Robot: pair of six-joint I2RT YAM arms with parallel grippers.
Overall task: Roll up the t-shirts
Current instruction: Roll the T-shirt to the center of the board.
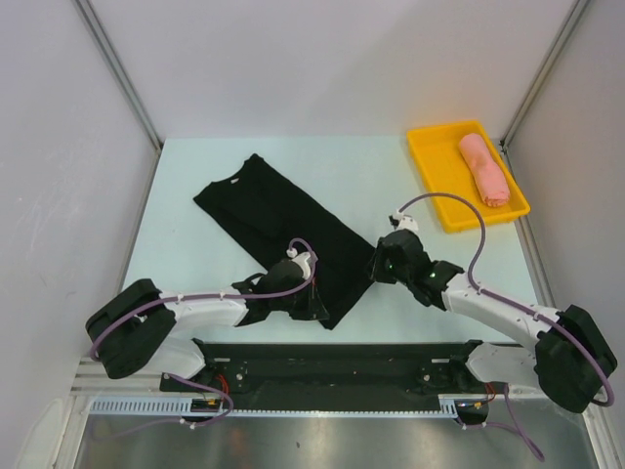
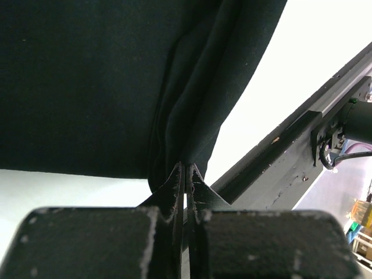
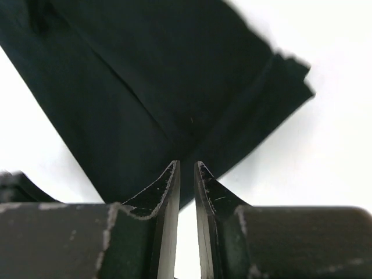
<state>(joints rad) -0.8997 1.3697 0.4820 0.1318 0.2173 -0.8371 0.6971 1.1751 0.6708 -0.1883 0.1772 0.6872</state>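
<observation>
The black t-shirt (image 1: 264, 210) lies folded into a long strip, running diagonally from the far left to the near middle of the table. My left gripper (image 1: 314, 305) is shut on its near hem; in the left wrist view (image 2: 186, 165) the cloth (image 2: 87, 87) bunches into the closed tips. My right gripper (image 1: 374, 266) is at the strip's right edge near the hem. In the right wrist view (image 3: 186, 164) its jaws stand nearly together, empty above the cloth (image 3: 145, 87). The salmon-pink t-shirt (image 1: 484, 168) lies rolled in the tray.
The yellow plastic tray (image 1: 430, 166) sits at the far right of the table. A black rail (image 2: 273, 157) runs along the table's near edge, close behind the left gripper. White walls enclose the table on three sides.
</observation>
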